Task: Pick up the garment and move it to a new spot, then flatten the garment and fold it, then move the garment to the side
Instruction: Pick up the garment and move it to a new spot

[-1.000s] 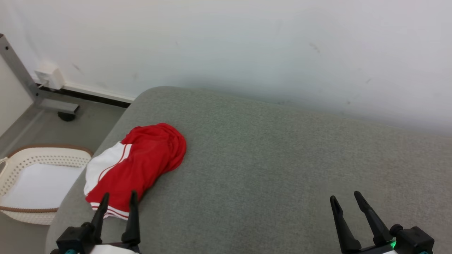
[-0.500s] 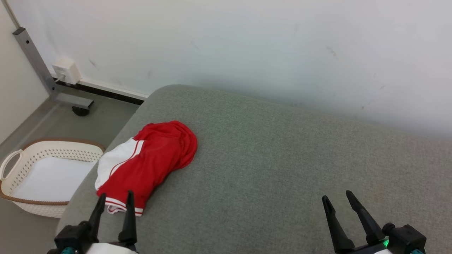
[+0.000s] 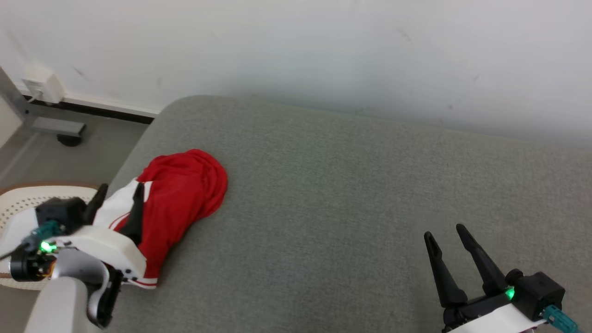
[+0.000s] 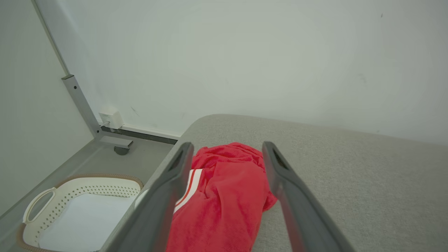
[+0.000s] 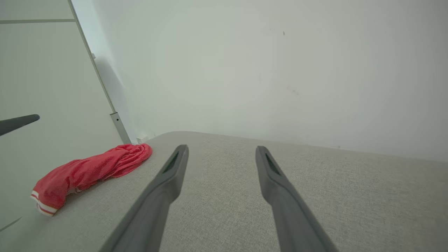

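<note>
The garment [image 3: 185, 199] is a crumpled red piece with white side panels and stripes, lying near the left edge of a grey cushioned surface [image 3: 351, 194]. My left gripper [image 3: 119, 190] hovers open over the garment's white part, nothing between its fingers. In the left wrist view the garment [image 4: 227, 189] lies between and beyond the spread fingers. My right gripper [image 3: 445, 231] stands open at the lower right, far from the garment, above bare cushion. From the right wrist view the garment [image 5: 94, 168] lies off to the left.
A white perforated basket [image 4: 80, 206] with a brown rim stands on the floor left of the cushion. A grey metal frame leg [image 4: 87, 112] and a white wall box [image 4: 111, 119] are at the back left. A white wall [image 3: 323, 51] runs behind the cushion.
My left arm has risen and swung forward, its gripper now over the garment's white part. The head camera has shifted, so the scene sits further left. The right gripper stays open.
</note>
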`<state>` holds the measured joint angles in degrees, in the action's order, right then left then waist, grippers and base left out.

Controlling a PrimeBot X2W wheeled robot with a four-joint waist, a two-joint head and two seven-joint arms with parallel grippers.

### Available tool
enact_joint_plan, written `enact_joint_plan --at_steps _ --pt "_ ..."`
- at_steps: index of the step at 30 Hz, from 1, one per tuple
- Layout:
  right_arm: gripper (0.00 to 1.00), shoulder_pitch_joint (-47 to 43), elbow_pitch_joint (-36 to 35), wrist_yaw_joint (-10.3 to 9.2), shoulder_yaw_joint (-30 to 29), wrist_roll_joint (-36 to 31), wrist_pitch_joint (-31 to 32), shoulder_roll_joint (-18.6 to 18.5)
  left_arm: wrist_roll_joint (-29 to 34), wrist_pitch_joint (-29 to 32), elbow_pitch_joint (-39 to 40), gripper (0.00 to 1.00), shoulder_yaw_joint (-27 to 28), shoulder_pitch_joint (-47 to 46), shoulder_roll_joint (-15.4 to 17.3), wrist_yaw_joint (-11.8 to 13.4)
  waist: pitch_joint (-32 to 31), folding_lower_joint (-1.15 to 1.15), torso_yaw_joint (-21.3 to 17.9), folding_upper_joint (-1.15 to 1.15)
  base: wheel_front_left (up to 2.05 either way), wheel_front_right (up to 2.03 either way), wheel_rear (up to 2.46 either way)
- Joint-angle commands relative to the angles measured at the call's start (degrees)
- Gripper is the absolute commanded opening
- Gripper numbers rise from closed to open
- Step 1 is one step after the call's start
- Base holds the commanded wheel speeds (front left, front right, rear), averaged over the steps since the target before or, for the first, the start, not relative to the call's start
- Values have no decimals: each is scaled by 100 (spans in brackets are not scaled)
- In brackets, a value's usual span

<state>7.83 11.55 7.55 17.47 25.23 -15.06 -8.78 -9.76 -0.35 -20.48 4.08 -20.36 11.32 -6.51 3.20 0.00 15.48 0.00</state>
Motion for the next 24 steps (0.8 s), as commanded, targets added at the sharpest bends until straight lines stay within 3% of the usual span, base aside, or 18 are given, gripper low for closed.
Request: enact_joint_plan --at_steps 1,12,15,22,23,24 --pt "100 129 -22 -12 -22 -11 -14 -57 -117 143 -208 100 89 -219 116 10 297 0 -321 0 0 0 0" --pt "100 513 -76 -11 -72 -3 -14 -84 -871 912 -2134 100 751 -1244 597 56 944 0 -1184 0 0 0 0" --pt "100 630 -101 -12 -35 -9 -14 -79 -934 1139 -2700 100 770 -1510 813 34 1095 0 -1321 0 0 0 0" --pt "100 756 -88 -12 -19 -24 -14 -34 -905 2025 -3788 100 555 -1734 852 46 1302 0 -1462 0 0 0 0" --pt "100 756 -82 -12 -25 -27 -14 -25 -916 2066 -3879 96 536 -1740 840 40 1314 0 -1465 0 0 0 0" --pt "100 763 -79 -12 -31 -27 -14 -15 -927 2093 -3954 67 514 -1760 821 30 1325 0 -1465 0 0 0 0"
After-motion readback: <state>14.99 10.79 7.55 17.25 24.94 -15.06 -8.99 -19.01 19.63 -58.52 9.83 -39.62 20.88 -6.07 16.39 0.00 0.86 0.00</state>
